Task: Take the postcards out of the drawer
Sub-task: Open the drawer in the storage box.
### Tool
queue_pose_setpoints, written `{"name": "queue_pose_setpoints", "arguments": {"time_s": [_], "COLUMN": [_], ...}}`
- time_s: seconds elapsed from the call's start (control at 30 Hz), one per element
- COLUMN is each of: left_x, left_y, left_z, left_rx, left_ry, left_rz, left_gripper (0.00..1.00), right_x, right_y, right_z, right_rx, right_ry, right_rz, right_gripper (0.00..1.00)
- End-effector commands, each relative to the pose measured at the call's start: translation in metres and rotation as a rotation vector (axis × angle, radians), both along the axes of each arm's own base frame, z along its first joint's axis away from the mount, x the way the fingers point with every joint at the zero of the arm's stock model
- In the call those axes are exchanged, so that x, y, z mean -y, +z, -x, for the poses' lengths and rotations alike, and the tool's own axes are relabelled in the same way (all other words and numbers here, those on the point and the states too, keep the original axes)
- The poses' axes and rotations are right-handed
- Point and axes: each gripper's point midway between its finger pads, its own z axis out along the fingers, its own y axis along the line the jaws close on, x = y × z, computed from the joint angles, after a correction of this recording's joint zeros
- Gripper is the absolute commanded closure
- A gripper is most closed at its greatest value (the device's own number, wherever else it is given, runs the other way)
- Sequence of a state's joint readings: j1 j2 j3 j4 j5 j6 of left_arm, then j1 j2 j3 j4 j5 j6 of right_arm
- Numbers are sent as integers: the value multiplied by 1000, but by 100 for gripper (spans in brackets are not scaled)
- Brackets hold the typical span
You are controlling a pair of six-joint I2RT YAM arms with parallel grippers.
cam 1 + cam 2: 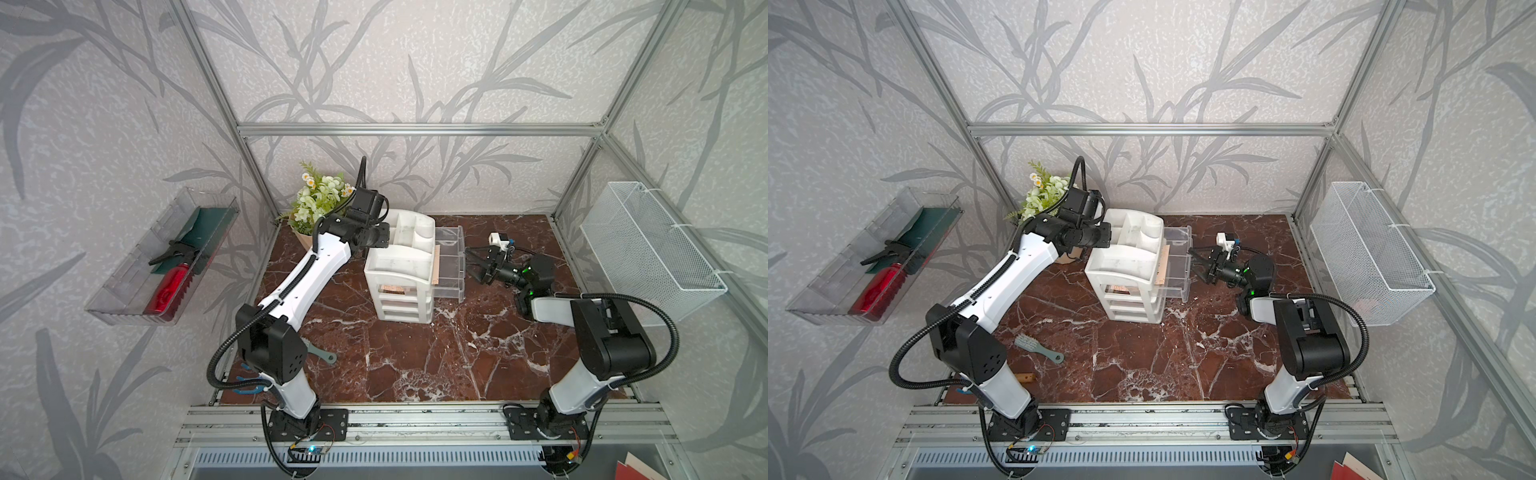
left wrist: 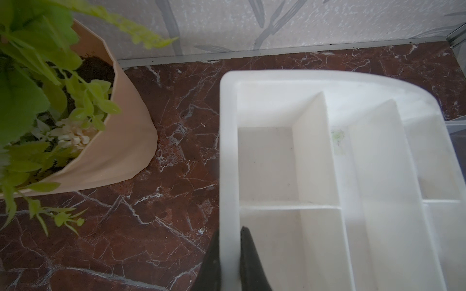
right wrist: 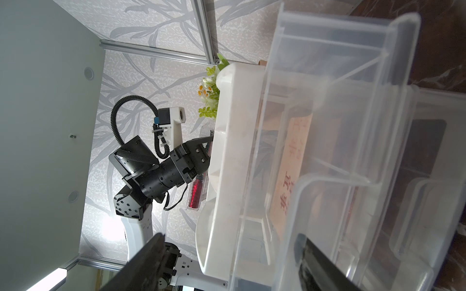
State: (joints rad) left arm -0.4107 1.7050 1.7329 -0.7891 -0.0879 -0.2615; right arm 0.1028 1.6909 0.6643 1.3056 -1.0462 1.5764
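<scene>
Left gripper (image 2: 230, 230) is pinching the rim of the white organizer (image 1: 399, 266) | right gripper (image 1: 473, 266) is hovering, fingers spread, just beside the pulled-out clear drawers (image 1: 452, 259) | cream postcard (image 1: 436, 266) is lying inside one drawer

The postcards (image 3: 292, 161) sit behind the hazy wall of the clear drawer (image 3: 340, 121), so their print blurs and their count cannot be told. In a top view the left arm (image 1: 307, 274) covers part of the brush (image 1: 324, 355). The left gripper (image 2: 230, 231), pinching the rim of the white organizer (image 2: 353, 80), is cut off by the picture's edge beyond its fingertips.
</scene>
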Motion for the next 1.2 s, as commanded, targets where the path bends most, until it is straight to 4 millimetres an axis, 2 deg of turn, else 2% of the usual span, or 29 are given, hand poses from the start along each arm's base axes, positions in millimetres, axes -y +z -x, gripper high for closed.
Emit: {"name": "queue_pose_setpoints", "arguments": {"time_s": [0.0,0.1,0.47,0.77,1.0,1.17], "left_x": [-22,-25,-27,-23,-23,-22], "left_y": [23,22,17,15,13,10], "left_z": [-2,-1,3,5,5,5], "left_rx": [72,81,78,69,65,58], "left_ry": [65,86,101,64,56,53], "left_rz": [-57,-54,-41,-42,-53,-53], "left_gripper": [100,100,100,100,100,100], "right_x": [4,3,-5,-8,-11,-15], "right_y": [11,0,-17,-25,-24,-26], "right_z": [3,0,-2,-12,-15,-13], "right_rx": [119,102,90,71,75,67], "right_ry": [3,5,57,68,84,98], "right_rz": [9,17,38,38,37,37], "right_gripper": [21,22,25,31,41,55]}}
